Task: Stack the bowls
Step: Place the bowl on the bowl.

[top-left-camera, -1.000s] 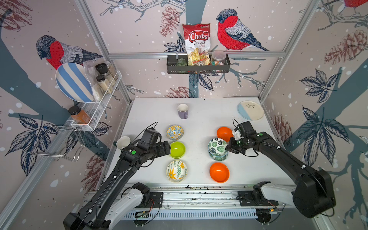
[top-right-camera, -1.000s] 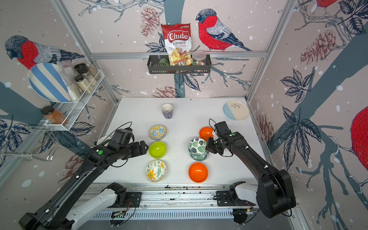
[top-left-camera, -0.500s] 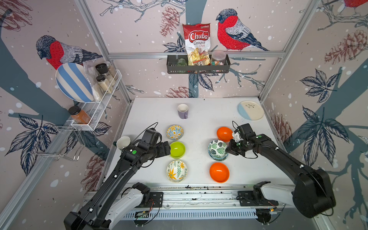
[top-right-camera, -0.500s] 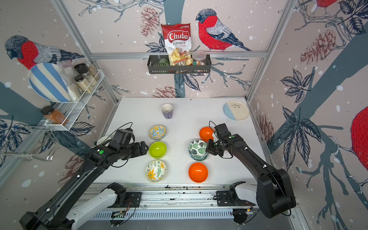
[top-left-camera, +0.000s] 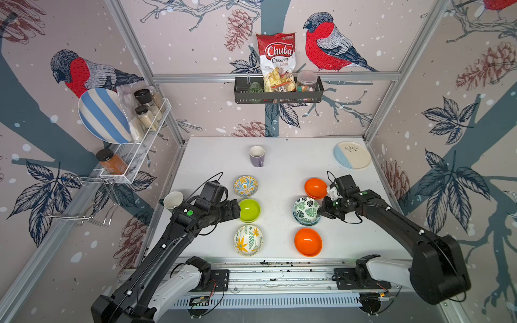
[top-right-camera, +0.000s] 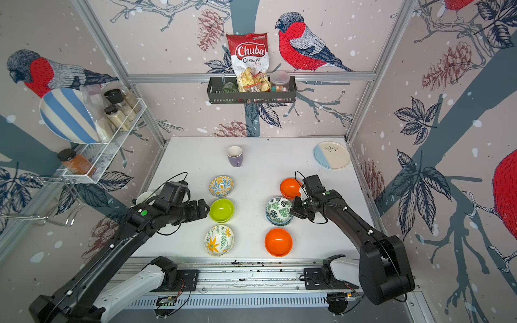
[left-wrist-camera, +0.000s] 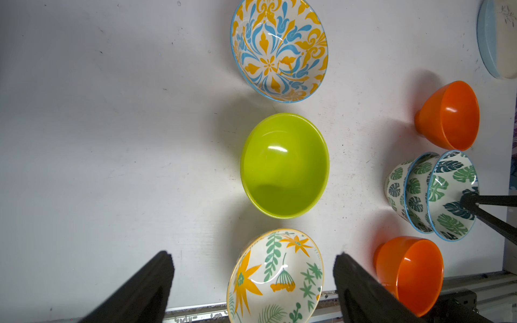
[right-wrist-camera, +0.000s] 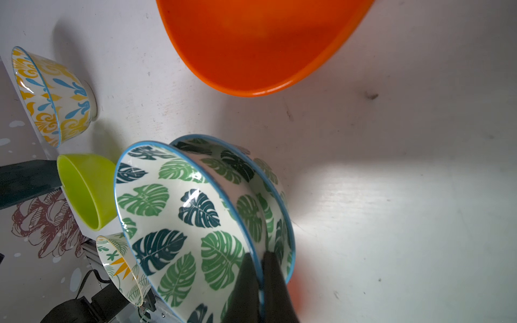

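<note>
In both top views the white bench (top-left-camera: 279,173) carries bowls in two rows running from the near edge to the far edge. Toward the left edge stand a cream ceramic bowl with orange flowers and green ferns (top-left-camera: 248,240), a plain glossy lime-green bowl (top-left-camera: 249,210) and a yellow-and-blue floral ceramic bowl (top-left-camera: 245,186). Toward the right edge a glossy near orange bowl (top-left-camera: 307,242) comes first. Beyond it the upper leaf-print bowl (top-left-camera: 307,207) sits nested in the lower leaf-print bowl (top-left-camera: 306,222), and a far orange bowl (top-left-camera: 315,188) follows. The right end effector (top-left-camera: 321,213) is clamped on the upper bowl's rim. The left end effector (top-left-camera: 237,209) hovers near the lime bowl, spread wide. A purple mug (top-left-camera: 256,158) stands near the far edge and a flat cream-and-blue plate (top-left-camera: 352,155) lies in the far right corner, both well apart from the bowls.

In the left wrist view the black fingers (left-wrist-camera: 151,282) gape with nothing between them. The smooth lime bowl sits ahead, apart from its patterned neighbours.

In the right wrist view the fingers (right-wrist-camera: 246,274) pinch the upper bowl's blue-edged rim, one inside and one outside. That bowl leans askew in the lower one, with the far orange bowl close behind.
</note>
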You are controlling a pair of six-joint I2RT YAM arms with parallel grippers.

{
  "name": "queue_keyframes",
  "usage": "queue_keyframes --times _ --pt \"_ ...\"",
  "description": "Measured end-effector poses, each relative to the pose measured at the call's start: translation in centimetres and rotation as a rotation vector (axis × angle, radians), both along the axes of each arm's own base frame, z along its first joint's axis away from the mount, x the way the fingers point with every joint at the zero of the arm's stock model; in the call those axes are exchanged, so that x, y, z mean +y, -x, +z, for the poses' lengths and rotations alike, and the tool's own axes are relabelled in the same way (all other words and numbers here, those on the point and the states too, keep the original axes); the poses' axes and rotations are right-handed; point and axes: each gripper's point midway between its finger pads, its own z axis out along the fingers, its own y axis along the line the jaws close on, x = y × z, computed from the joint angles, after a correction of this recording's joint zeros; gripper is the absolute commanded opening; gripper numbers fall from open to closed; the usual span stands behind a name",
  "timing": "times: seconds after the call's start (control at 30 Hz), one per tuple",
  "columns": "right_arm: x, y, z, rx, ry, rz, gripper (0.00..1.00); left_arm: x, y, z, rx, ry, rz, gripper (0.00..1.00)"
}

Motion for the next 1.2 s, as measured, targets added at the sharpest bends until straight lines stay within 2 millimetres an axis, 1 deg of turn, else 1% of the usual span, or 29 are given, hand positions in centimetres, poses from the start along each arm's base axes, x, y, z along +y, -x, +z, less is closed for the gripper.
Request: queue_keyframes --times 0.27,0.8,1.2 --pt "0.0 0.1 -1.0 0.029 0.007 0.004 0.00 0.0 0.0 0.0 0.001 0.002 -0.001 0.91" --pt "0.1 0.1 -1.3 0.033 0.009 0.008 0.00 -0.3 0.2 -0.1 0.007 0.013 -0.017 0.91" --pt "0.4 -0.1 -1.5 0.014 -0.001 0.020 0.00 -0.4 0.2 -0.1 0.010 0.018 -0.021 0.92"
